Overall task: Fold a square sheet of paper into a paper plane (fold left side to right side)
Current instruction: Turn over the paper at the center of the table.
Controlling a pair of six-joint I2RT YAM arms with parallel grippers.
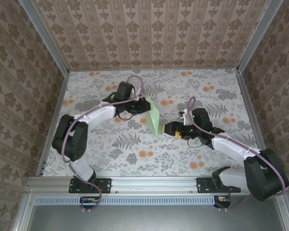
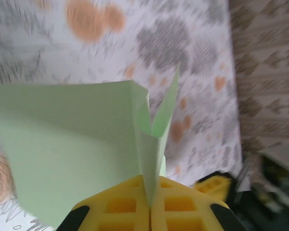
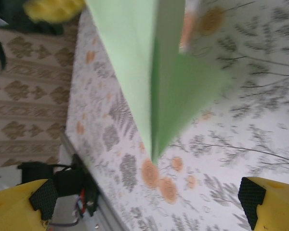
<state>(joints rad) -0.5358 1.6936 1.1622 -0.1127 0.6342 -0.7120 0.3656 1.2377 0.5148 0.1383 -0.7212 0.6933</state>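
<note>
The pale-green paper plane (image 1: 153,119), a slim pointed dart of folded paper with a centre crease, hung over the middle of the table between the two arms. Its long axis ran from the far left down to the near right, and its sharp nose aimed at the near right. In the left wrist view the paper plane (image 2: 82,154) stood on edge with its flaps splayed above the crease. Whether the nose touched the cloth could not be told.

The left gripper (image 1: 142,108) was clamped on the paper plane at its far, blunt end. In its own camera the left gripper (image 2: 150,211) had its yellow fingers (image 2: 120,209) pressed together with the green sheet pinched along the seam between them.

The right gripper (image 1: 167,128) sat just beside the nose, on its right side, and was the closer of the two to that tip. From its wrist camera the right gripper (image 3: 148,196) was spread wide and held nothing. The nose of the paper plane (image 3: 151,96) pointed down into the gap between its fingertips, apart from both.

So any regrasp would probably call for the right arm to travel up along that axis, from the nose towards the left arm's pinch.

Beneath lay a tablecloth (image 1: 125,149) printed with grey fern leaves and orange blossoms.
</note>
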